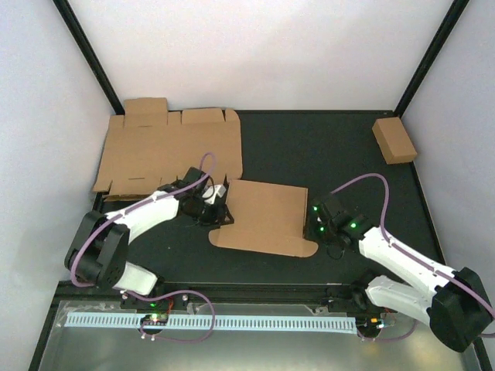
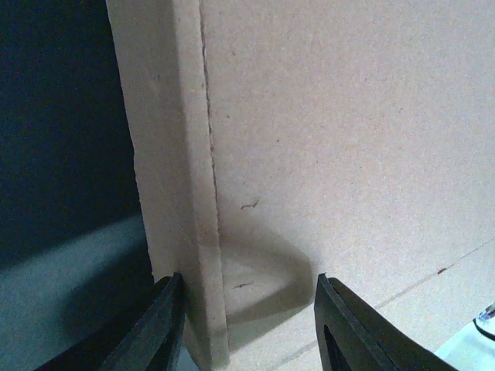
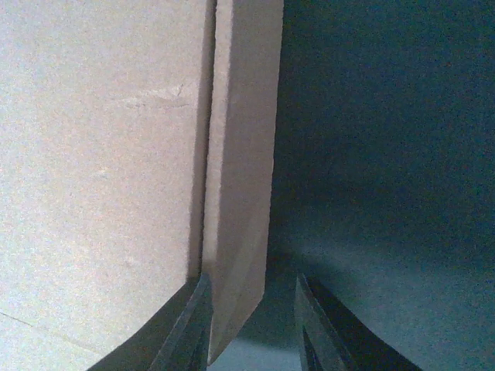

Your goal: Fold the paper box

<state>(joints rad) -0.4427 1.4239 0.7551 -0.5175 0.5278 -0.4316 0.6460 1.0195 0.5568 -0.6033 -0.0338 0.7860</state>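
Observation:
The paper box (image 1: 267,216), plain brown cardboard, lies partly folded in the middle of the black table. My left gripper (image 1: 219,207) is at its left edge and my right gripper (image 1: 315,220) at its right edge. In the left wrist view the left gripper (image 2: 251,313) is open astride a raised side flap (image 2: 182,193), which stands close beside the left finger (image 2: 158,328); the other finger rests over the panel (image 2: 348,139). In the right wrist view the right gripper (image 3: 251,321) is open around the opposite side flap (image 3: 241,154), which leans by its left finger (image 3: 189,328).
A flat die-cut cardboard sheet (image 1: 166,151) lies at the back left, just behind the left arm. A small closed brown box (image 1: 394,141) sits at the back right corner. White walls and black frame posts bound the table.

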